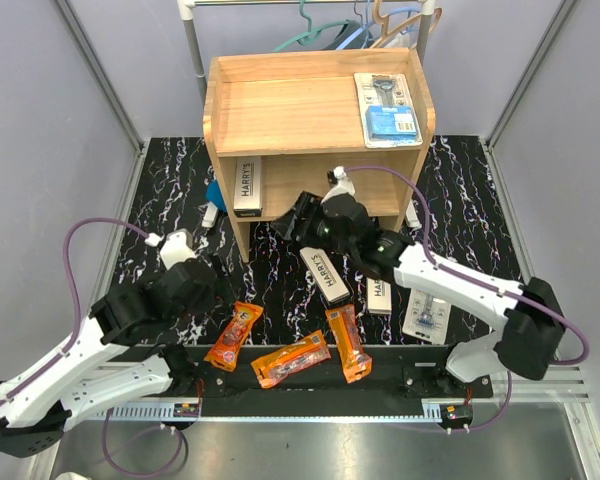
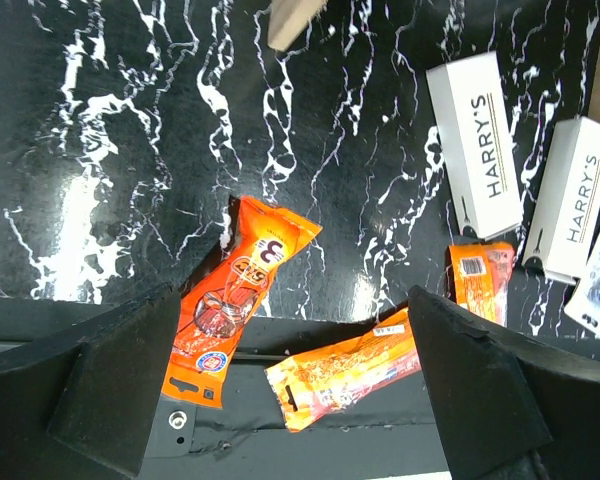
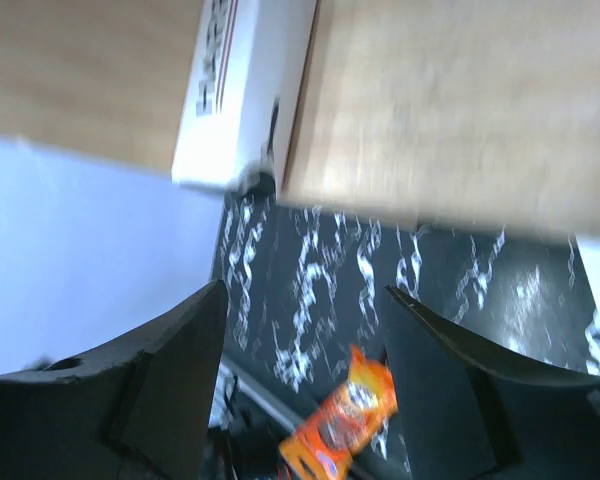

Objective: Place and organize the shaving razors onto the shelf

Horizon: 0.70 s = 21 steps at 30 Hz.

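The wooden shelf [image 1: 280,105] carries a blister-pack razor [image 1: 388,108] on top and a HARRY'S box [image 1: 247,187] on its lower tier. On the table lie two HARRY'S boxes [image 1: 327,278] [image 1: 378,292], a blister pack [image 1: 427,318] and three orange packets [image 1: 234,336] [image 1: 291,359] [image 1: 347,342]. My left gripper [image 1: 215,280] hangs open above the orange packets [image 2: 242,290] [image 2: 345,372], holding nothing. In front of the lower tier my right gripper [image 1: 300,225] stands open and empty. Its wrist view shows the shelved box [image 3: 230,90] against the wood [image 3: 450,110].
A metal clothes rail with hangers [image 1: 360,30] stands behind the shelf. Grey walls close in both sides of the black marbled mat [image 1: 170,190]. The arms' metal base rail [image 1: 310,405] runs along the near edge, just below the orange packets.
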Available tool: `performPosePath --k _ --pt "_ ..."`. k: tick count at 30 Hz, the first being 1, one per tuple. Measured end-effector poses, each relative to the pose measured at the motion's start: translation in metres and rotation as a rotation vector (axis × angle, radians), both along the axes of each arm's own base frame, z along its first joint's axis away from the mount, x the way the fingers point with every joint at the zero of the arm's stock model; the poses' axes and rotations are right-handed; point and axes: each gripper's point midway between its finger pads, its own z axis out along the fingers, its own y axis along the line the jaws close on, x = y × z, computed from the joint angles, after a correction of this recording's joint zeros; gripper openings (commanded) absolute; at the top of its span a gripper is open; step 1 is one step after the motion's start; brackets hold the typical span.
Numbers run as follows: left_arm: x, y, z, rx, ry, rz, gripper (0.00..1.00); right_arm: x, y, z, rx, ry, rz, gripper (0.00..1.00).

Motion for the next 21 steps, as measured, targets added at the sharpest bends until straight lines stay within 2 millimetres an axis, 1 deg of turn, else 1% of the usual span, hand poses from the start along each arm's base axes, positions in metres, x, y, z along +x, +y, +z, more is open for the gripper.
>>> performPosePath --k 4,7,10,12,15,17,19,21 --pt "0.0 -0.006 -0.006 -0.007 0.007 -0.025 0.99 -0.036 -0.003 -0.006 -0.027 0.009 0.064 0.72" --pt "-0.001 -0.009 -0.009 -0.02 0.01 -0.038 0.99 -0.061 -0.007 -0.014 -0.052 0.025 0.104 0.72" --pt "-0.001 -0.012 -0.011 -0.03 0.011 -0.047 0.99 -0.084 -0.014 -0.032 -0.089 0.05 0.136 0.72" --pt "-0.001 -0.014 -0.013 -0.031 0.017 -0.052 0.99 -0.096 -0.026 -0.052 -0.131 0.079 0.137 0.72" --pt "-0.001 -0.016 -0.016 -0.035 0.019 -0.059 0.99 -0.106 -0.047 -0.079 -0.192 0.124 0.113 0.72" --pt "-0.002 -0.017 -0.016 -0.036 0.02 -0.063 0.99 -0.111 -0.062 -0.093 -0.231 0.148 0.09 0.72" --pt "-0.002 -0.017 -0.017 -0.037 0.022 -0.065 0.99 -0.113 -0.073 -0.098 -0.256 0.158 0.068 0.73" --pt "-0.002 -0.018 -0.017 -0.04 0.021 -0.068 0.99 -0.113 -0.08 -0.097 -0.268 0.156 0.049 0.73"
